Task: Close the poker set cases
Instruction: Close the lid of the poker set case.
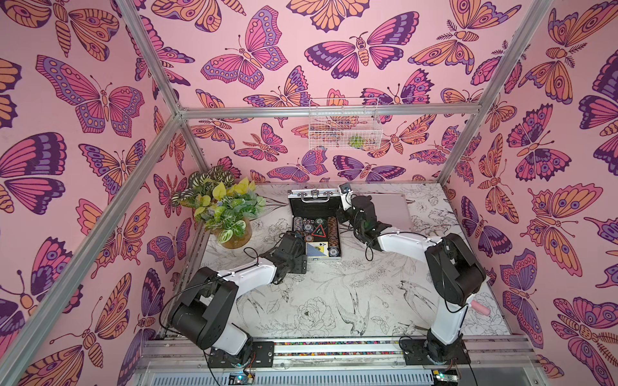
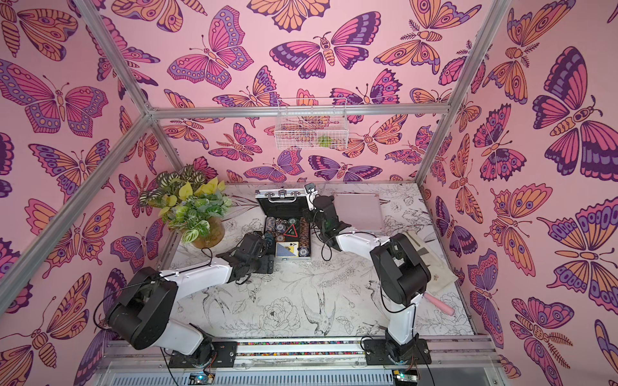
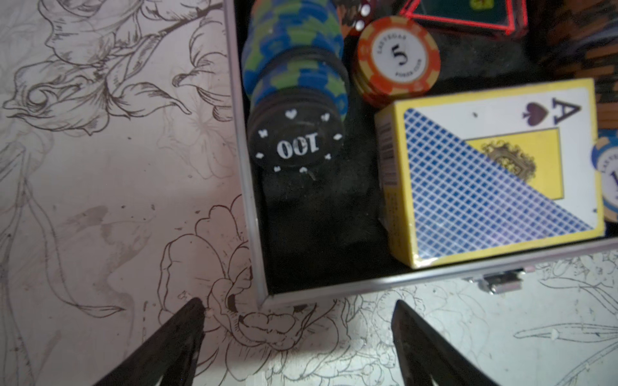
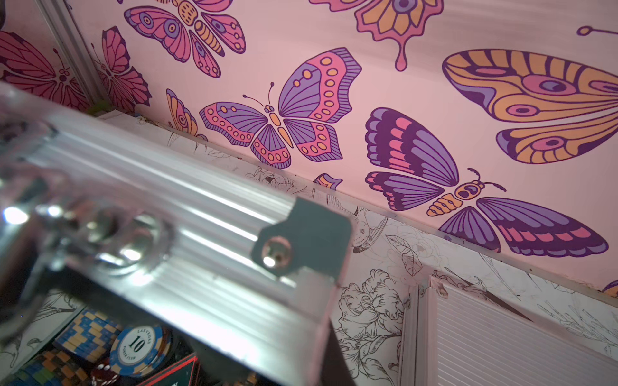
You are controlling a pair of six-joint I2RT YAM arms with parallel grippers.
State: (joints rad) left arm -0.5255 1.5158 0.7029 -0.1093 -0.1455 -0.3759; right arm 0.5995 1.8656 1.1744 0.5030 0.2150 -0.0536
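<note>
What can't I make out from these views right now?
- Closed case: its latches are too small in both top views, and cut off in the right wrist view.
- Green thing in the wire basket: too small to identify.

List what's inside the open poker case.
Inside the open poker case: a blue-green chip stack ending in a black 100 chip, an orange 5 chip, red dice, a boxed card deck. Anything beneath them is covered.
</note>
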